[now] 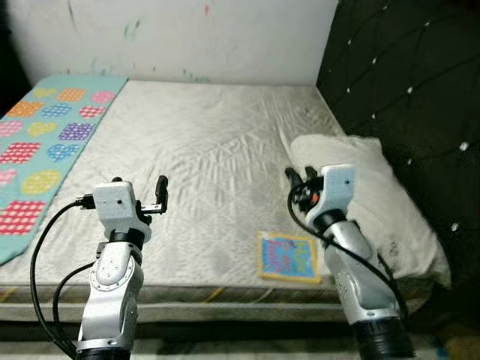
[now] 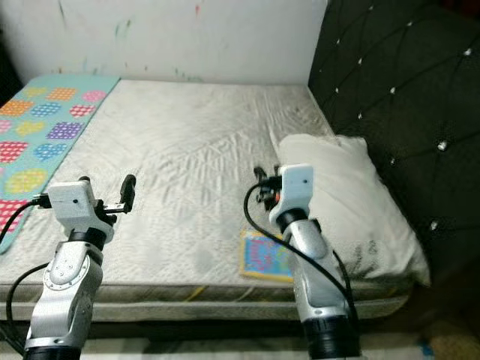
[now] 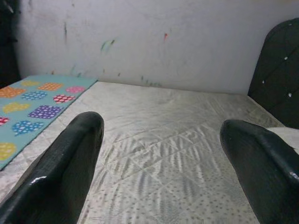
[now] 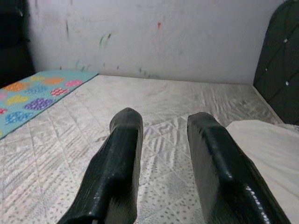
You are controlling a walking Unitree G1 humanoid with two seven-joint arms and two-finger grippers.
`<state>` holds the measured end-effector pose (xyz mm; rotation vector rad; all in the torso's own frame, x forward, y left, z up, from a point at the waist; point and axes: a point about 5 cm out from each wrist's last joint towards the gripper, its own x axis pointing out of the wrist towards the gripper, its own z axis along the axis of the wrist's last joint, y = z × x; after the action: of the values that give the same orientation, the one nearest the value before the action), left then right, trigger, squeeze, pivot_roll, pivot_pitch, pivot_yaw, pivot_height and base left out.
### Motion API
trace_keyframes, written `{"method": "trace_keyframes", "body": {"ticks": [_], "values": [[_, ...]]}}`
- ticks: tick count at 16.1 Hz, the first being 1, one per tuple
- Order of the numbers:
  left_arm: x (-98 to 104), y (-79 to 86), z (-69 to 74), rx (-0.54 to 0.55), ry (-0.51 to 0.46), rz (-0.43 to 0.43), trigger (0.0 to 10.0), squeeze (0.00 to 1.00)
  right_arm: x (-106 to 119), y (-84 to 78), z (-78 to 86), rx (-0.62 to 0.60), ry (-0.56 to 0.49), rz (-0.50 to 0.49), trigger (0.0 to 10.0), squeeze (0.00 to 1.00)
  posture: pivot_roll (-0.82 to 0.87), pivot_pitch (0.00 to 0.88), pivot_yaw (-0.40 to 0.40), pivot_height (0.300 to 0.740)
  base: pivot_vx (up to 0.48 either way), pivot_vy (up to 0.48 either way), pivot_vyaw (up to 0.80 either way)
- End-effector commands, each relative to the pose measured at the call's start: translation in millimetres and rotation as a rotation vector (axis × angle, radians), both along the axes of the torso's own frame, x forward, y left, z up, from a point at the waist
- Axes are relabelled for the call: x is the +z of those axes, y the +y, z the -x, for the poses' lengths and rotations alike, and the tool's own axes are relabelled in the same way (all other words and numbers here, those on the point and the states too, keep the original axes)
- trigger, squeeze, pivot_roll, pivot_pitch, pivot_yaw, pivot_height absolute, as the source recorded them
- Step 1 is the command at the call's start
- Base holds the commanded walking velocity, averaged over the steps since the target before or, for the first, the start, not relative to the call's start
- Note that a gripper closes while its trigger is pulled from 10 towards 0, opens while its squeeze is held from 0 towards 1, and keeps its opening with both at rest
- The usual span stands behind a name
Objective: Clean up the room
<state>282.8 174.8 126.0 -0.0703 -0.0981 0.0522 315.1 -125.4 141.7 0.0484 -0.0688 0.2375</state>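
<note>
We see one bare mattress (image 1: pixel 210 150) carrying three items: one white pillow (image 1: pixel 367 202) at the right by the black headboard (image 1: pixel 409 90), one colourful book (image 1: pixel 289 257) flat at the near edge, just left of the pillow, and one patterned teal blanket (image 1: pixel 45 142) along the left side. Left gripper (image 1: pixel 159 196) is spread wide, empty. Right gripper (image 1: pixel 296 180) hovers beside the pillow, fingers slightly parted, empty.

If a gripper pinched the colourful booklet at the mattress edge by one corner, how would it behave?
The colourful booklet lies flat and thin on the mattress, so it probably weighs little and would likely droop or fan open from a corner pinch. Lying flush, its edge may be hard to get under; pushed, it would probably slide, perhaps off the near edge.
</note>
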Motion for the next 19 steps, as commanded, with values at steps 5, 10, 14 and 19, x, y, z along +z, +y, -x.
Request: {"method": "trace_keyframes", "body": {"ticks": [5,10,14,19], "values": [[1.7,-3.6,-1.7,-0.008,0.0,0.004,10.0,0.0,-1.0,-7.7,0.9,-0.019,-0.002,0.003,10.0,0.0,-0.17,0.0,-0.009,0.74,0.0,0.48,0.0],[7.4,-8.9,-0.3,-0.07,-0.043,0.033,10.0,0.0,-1.2,-3.9,1.0,0.012,-0.007,0.005,10.0,0.0,-0.17,0.0,-0.008,0.74,0.0,0.0,0.0],[7.4,-8.9,-0.6,-0.073,-0.043,0.025,10.0,0.0,-1.6,-3.1,0.5,0.019,-0.01,0.004,10.0,0.0,-0.17,0.0,-0.008,0.74,0.129,0.0,0.0],[8.1,-10.9,-1.3,-0.078,-0.045,0.027,10.0,0.0,-1.1,-2.5,-0.4,0.02,-0.011,0.004,10.0,0.0,-0.17,0.0,-0.008,0.74,0.313,0.0,0.0]]}}
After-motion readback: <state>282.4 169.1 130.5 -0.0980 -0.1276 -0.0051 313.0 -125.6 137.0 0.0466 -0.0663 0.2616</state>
